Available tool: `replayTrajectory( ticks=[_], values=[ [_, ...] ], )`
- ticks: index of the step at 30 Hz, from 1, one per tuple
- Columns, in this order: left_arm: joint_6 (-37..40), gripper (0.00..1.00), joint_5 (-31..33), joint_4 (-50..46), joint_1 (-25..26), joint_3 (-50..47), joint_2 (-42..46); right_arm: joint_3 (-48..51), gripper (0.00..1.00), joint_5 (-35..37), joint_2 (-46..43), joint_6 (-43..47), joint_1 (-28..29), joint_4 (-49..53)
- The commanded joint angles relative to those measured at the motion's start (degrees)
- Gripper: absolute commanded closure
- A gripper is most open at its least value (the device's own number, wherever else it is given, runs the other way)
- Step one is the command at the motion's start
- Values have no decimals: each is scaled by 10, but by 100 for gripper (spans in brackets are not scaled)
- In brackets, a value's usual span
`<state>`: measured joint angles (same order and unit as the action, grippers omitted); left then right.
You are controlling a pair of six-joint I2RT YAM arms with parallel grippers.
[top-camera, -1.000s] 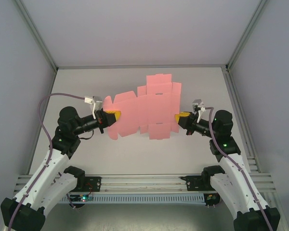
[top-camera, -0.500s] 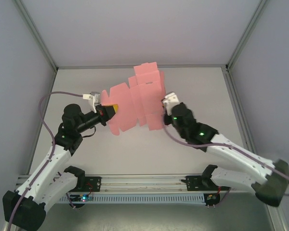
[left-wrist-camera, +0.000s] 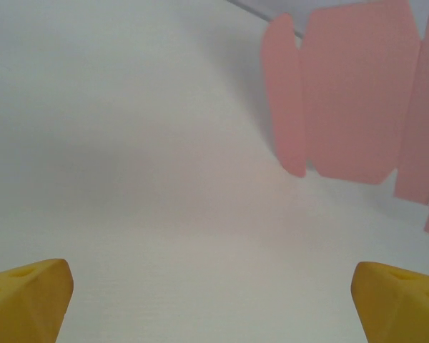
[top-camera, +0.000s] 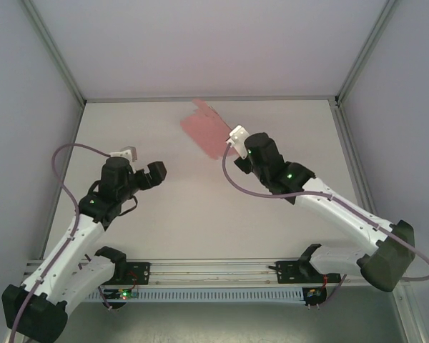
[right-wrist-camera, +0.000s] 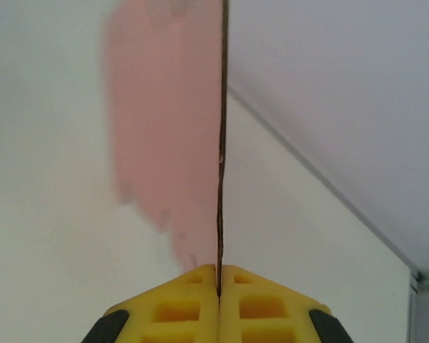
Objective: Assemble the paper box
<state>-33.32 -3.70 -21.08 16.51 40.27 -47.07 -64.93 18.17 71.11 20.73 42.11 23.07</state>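
No readable text, labels, brands, numbers or signs, paper box (top-camera: 207, 132) plain, unprinted pink

left tool (left-wrist-camera: 214, 304) spread wide, right tool (right-wrist-camera: 219, 275) pinched

The paper box (top-camera: 209, 133), a flat cutout sheet, is pinched at one edge between the fingers (right-wrist-camera: 179, 300) of the right gripper (top-camera: 234, 148). From the fingertips it runs straight ahead, edge-on to the right wrist view, with its broad face (right-wrist-camera: 168, 128) on the left of the seam where the two fingers meet. The right gripper (right-wrist-camera: 219, 275) has the table (top-camera: 200, 214) below and beyond it.

The left gripper (top-camera: 154, 174) sits well apart from the sheet, its fingers (left-wrist-camera: 28, 296) spread wide with bare table (left-wrist-camera: 164, 179) between and ahead of them. From the left gripper (left-wrist-camera: 214, 286), the paper box (left-wrist-camera: 357, 93) lies ahead of the right-hand finger, touching neither finger.
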Motion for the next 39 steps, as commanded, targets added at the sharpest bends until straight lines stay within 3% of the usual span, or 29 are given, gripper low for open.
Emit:
replayTrajectory(
  ticks=[1,6,11,14,17,20,23,26,28,33,39],
  values=[
    [-12,0,48,-39,5,43,14,-100,100,-128,33,96,3,204],
    [-6,0,65,-45,4,83,-1,-224,100,-151,65,162,0,350],
    [-8,0,128,-84,2,126,0,-321,100,-240,63,232,-5,467],
    [-18,0,173,-108,-7,136,3,-334,100,-273,55,268,-11,502],
    [-19,0,159,-106,-21,130,-12,-316,100,-260,75,270,-22,500],
    [-16,0,119,-88,-29,124,-47,-267,100,-187,108,255,-26,423],
    [-4,0,92,-66,-30,126,-95,-165,100,-83,126,267,-27,226],
    [10,0,60,-48,-31,143,-151,-86,100,-42,156,290,-42,43],
    [28,0,37,-38,-30,154,-186,-68,100,-55,182,291,-58,-14],
    [64,0,-30,1,-31,170,-254,-60,100,-97,231,302,-69,-45],
    [78,0,15,-8,-31,234,-365,-45,100,-203,274,331,-86,-30]
  ],
)
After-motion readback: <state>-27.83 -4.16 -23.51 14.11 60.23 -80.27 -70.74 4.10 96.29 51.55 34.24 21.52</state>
